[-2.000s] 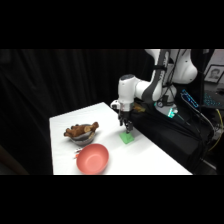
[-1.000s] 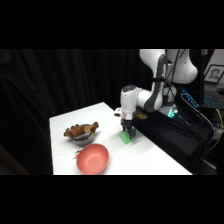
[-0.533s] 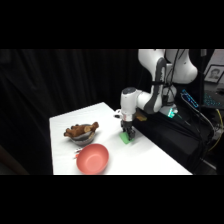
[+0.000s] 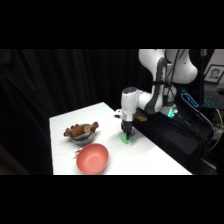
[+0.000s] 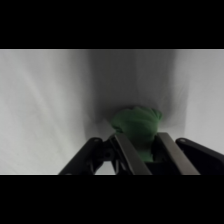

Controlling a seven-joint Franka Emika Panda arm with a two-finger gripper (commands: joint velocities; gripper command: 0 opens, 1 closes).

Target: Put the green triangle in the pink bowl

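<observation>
White table point(image 4: 150, 160) with green triangle point(image 4: 125, 139), pink bowl point(image 4: 92, 158), metal bowl point(image 4: 81, 136).

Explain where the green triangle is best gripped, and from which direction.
Grip the green triangle across its two opposite side faces, coming straight down from above. It lies low on the white table, so only its sides offer purchase. The tool already straddles it this way.

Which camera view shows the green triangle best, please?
The wrist view shows it best: the green triangle fills the middle of the picture, lying on the white table between the two fingers of the hand. In the side view it is only a small green spot below the hand.
</observation>
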